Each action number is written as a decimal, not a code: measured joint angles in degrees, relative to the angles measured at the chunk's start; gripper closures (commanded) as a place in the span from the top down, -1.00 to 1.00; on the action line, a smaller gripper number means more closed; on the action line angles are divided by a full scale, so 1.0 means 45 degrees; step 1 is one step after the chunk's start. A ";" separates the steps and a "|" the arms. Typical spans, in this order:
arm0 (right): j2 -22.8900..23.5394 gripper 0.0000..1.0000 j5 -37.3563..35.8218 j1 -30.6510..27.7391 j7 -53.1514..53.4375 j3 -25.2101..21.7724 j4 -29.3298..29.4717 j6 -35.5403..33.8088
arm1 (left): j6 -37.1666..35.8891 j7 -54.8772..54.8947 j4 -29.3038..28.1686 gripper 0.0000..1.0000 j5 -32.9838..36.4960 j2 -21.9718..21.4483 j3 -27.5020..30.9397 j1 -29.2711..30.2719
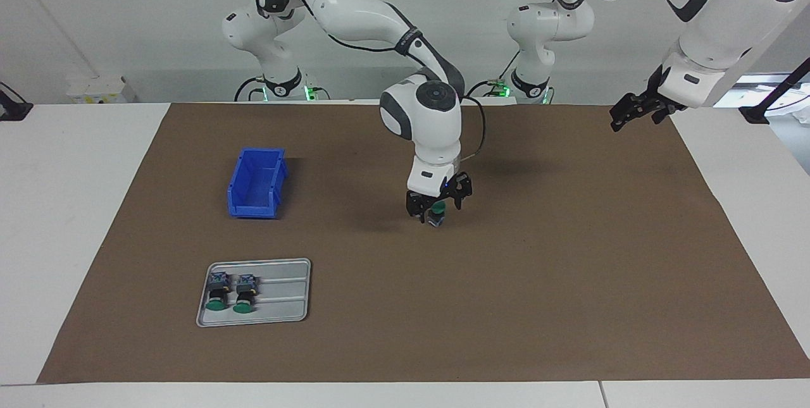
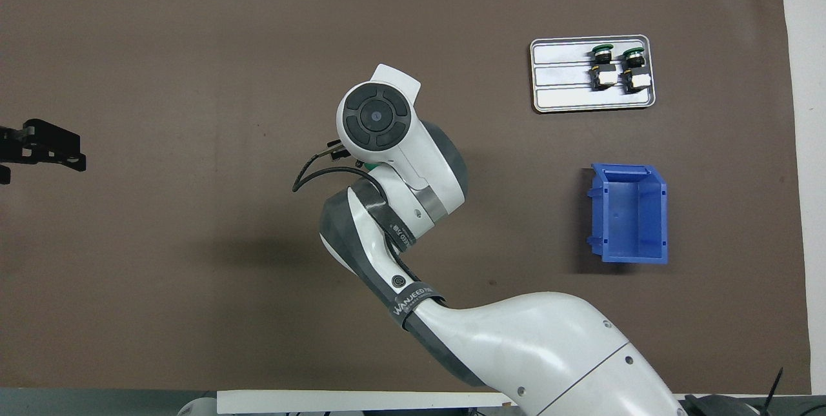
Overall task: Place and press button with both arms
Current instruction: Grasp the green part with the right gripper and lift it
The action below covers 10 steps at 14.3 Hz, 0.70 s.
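1. brown paper covers the tabletop point(image 1: 569, 269) in the facing view. the right hand point(image 1: 438, 204) hangs low over the middle of it, fingers spread wide either side of the button point(image 1: 436, 213). the button stands upright, green cap up, grey-blue block on the paper. whether the fingers touch it i cannot tell; they are not clamped on it.
2. same view: the left hand point(image 1: 636, 111) waits in the air over the left arm's end of the tabletop, open and empty. two spare buttons point(image 1: 231, 293) lie in the grey tray point(image 1: 288, 297); the blue bin point(image 1: 256, 183) sits nearer to the robots than the tray.
3. overhead view: the right arm's wrist hides its hand and nearly all of the button; only a sliver of green point(image 2: 369, 165) shows at its edge. the left hand point(image 2: 45, 148) peeks in at the edge, over the paper.
4. judgement: placing is still to come; the right hand is coming down, open, to grasp the button. the press is left too, probably for the left arm.
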 measured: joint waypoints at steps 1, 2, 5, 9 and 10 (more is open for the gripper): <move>0.0024 0.98 -0.0023 0.0093 -0.0346 0.0019 -0.0315 0.0401 | 0.0025 0.0000 0.0006 1.00 0.0000 0.0000 0.0000 -0.0001; 0.0063 0.98 -0.0023 0.0176 -0.0749 0.0024 -0.0635 0.0829 | 0.0065 0.0000 0.0018 1.00 0.0000 0.0000 -0.0004 -0.0003; 0.0168 0.98 -0.0024 0.0234 -0.1244 0.0050 -0.1163 0.1241 | 0.0088 0.0011 0.0069 1.00 0.0000 -0.0004 -0.0015 -0.0005; 0.0171 0.52 -0.0023 0.0295 -0.1706 0.0052 -0.1425 0.1277 | 0.0063 0.0018 0.0069 1.00 0.0000 -0.0022 -0.0017 -0.0005; 0.0169 0.36 -0.0020 0.0301 -0.1715 0.0052 -0.1425 0.1277 | 0.0062 0.0018 0.0069 1.00 0.0000 -0.0024 -0.0017 -0.0005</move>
